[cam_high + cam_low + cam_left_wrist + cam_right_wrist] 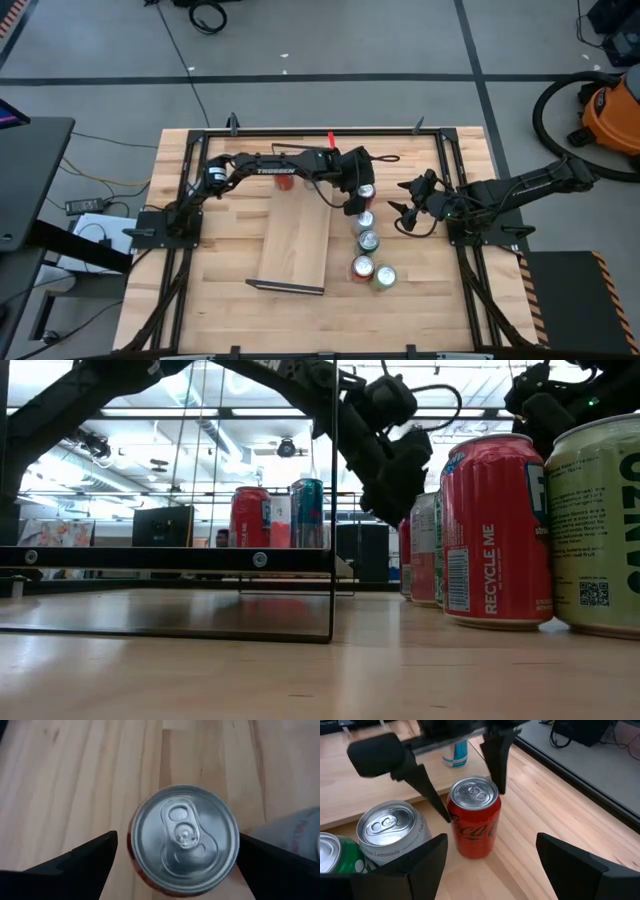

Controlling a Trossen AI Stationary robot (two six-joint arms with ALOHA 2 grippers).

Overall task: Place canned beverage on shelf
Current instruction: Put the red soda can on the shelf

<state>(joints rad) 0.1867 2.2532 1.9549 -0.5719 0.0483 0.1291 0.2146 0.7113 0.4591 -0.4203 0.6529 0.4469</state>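
A red cola can [474, 817] stands upright on the tabletop at the far end of a row of cans, to the right of the shelf [295, 240]. Its silver top shows in the left wrist view [185, 837]. My left gripper [358, 190] is open above it, pointing down, with one finger on each side of the can's top [177, 840]; I see no touch. My right gripper [400, 208] is open and empty, level, to the right of the can and facing it [491, 840].
More cans stand in the row toward the near edge: a silver lemonade can [390, 832], a green one [335, 855], and a red [495, 525] and a pale green one [600, 525]. A red can [250, 517] and a blue can [307, 513] stand at the shelf's far end.
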